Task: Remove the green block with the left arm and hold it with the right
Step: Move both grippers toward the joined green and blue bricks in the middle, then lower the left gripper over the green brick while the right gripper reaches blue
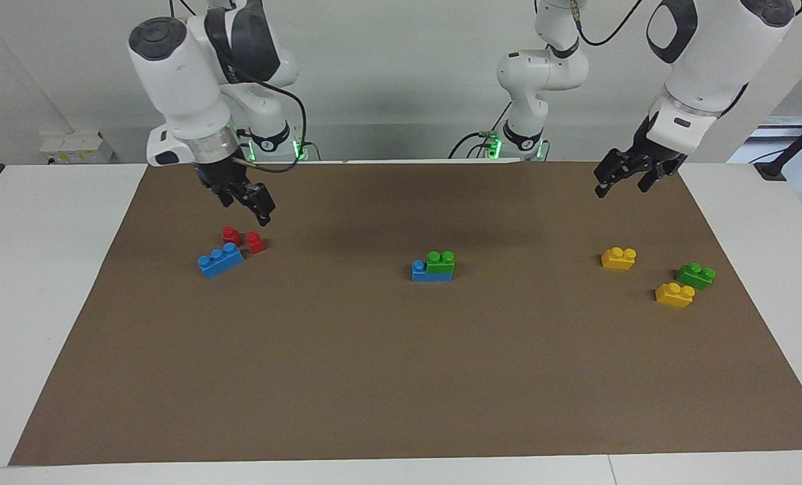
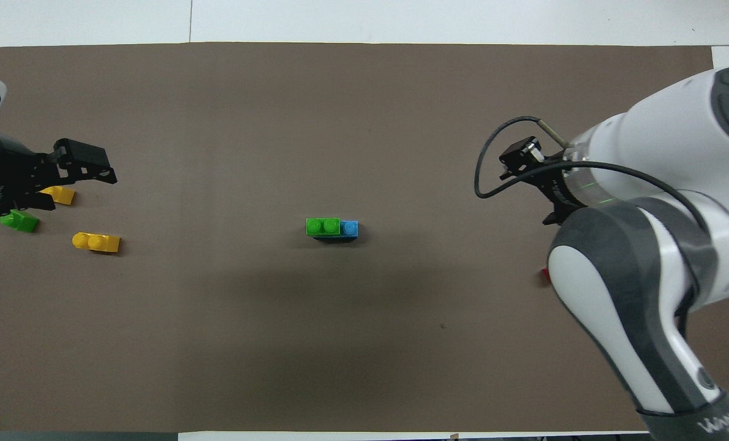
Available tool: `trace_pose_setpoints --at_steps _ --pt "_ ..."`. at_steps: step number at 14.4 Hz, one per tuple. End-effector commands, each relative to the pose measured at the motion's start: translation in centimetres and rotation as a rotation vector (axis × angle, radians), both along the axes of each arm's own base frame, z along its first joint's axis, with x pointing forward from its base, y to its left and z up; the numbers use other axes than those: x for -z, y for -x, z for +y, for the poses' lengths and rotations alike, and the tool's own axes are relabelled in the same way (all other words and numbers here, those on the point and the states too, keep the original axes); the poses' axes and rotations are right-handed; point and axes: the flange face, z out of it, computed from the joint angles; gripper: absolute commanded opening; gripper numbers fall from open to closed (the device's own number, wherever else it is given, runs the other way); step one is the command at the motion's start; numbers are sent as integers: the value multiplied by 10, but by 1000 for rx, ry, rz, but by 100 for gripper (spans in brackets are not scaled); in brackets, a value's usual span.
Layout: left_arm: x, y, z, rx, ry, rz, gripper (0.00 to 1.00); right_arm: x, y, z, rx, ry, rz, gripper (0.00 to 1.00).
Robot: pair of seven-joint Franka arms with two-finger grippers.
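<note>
Two grippers, left [image 1: 622, 176] and right [image 1: 247, 201], are hanging open while the light, stiff green block [image 1: 441, 261] is sitting mid-table on a blue brick [image 1: 422, 272], probably best pinched across its sides.

My casings [image 1: 178, 74] are smooth, glossy white plastic; my fingers [image 1: 261, 202] look matt black. Under me lies a brown mat [image 1: 401, 377], matt and paper-like, on a smooth white table [image 1: 37, 269]. The green block [image 1: 441, 261] and the blue brick [image 1: 422, 272] beneath it are shiny moulded plastic.
</note>
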Motion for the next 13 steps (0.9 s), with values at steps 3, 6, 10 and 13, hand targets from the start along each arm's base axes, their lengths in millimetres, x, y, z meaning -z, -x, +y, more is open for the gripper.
trace_pose_setpoints --at_steps 3,6,10,13 --pt "39 43 -77 -301 61 -38 100 66 -2 47 378 -213 102 97" --pt "59 64 -124 -474 76 5 100 92 -1 76 494 -278 149 97" --pt "104 77 -189 -770 31 55 100 137 2 118 572 -343 167 97" --pt "134 76 -216 -982 16 54 100 168 3 135 599 -354 179 97"
